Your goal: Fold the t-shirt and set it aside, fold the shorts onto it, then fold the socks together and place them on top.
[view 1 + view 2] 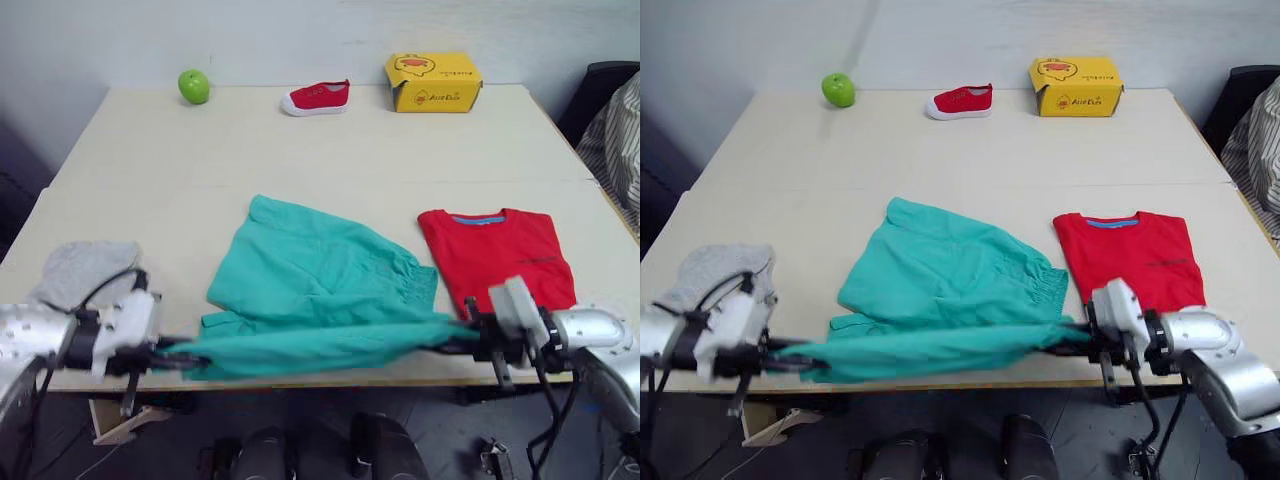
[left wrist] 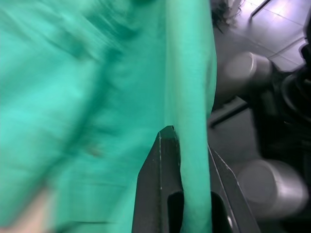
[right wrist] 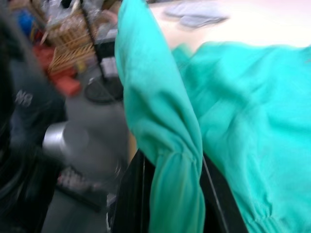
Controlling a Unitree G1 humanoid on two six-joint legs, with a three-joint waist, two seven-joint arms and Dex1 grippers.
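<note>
The teal shorts point(image 1: 320, 270) lie in the middle of the table, their near edge lifted and stretched taut over the table's front edge. My left gripper point(image 1: 180, 355) is shut on the left end of that edge, and my right gripper point(image 1: 450, 338) is shut on the right end. In the left wrist view the teal fabric point(image 2: 192, 145) runs between my black fingers point(image 2: 163, 184). The folded red t-shirt point(image 1: 497, 255) lies to the right of the shorts, its blue collar band facing away. The grey socks point(image 1: 85, 270) rest at the table's near left.
Along the far edge of the table point(image 1: 330, 150) sit a green apple point(image 1: 194, 86), a small red shoe point(image 1: 318, 97) and a yellow box point(image 1: 433, 82). A dark chair with striped cloth point(image 1: 615, 130) stands past the right edge.
</note>
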